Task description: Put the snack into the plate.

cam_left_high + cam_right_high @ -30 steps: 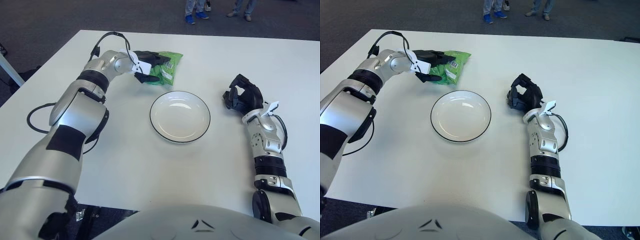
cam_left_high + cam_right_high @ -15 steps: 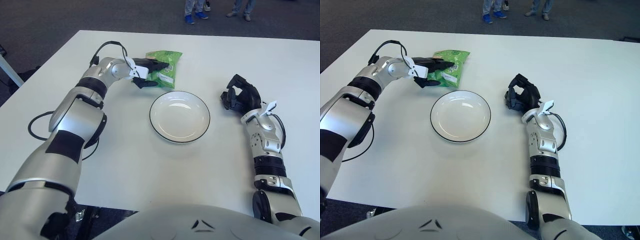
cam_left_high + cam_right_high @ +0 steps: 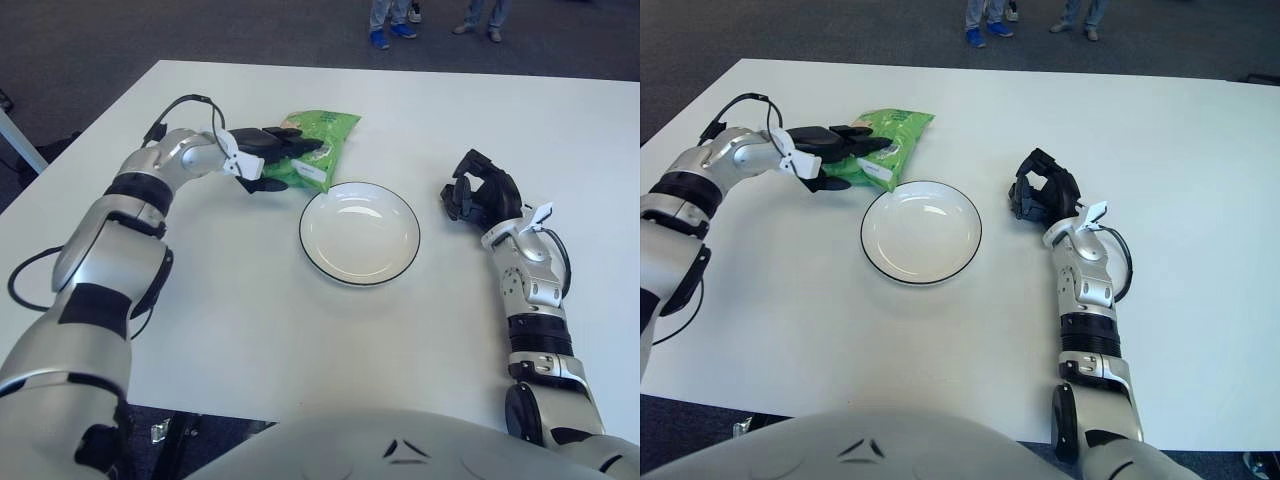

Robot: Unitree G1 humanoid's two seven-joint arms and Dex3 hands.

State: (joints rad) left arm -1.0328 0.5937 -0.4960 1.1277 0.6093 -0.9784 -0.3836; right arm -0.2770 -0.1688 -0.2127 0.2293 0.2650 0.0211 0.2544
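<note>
A green snack bag (image 3: 320,140) lies under my left hand (image 3: 272,160), just behind and left of the plate's rim. The fingers are stretched out over the bag's left part. A white plate with a dark rim (image 3: 359,233) sits empty in the middle of the white table. My right hand (image 3: 482,195) rests on the table to the right of the plate, its fingers curled and holding nothing.
The white table (image 3: 300,330) stretches in front of the plate. A black cable (image 3: 185,100) loops over my left wrist. The feet of people (image 3: 385,35) stand on the dark floor beyond the table's far edge.
My left hand has drawn back to the left and toward me with the snack bag, which now lies closer to the plate's rim. The right hand has not moved.
</note>
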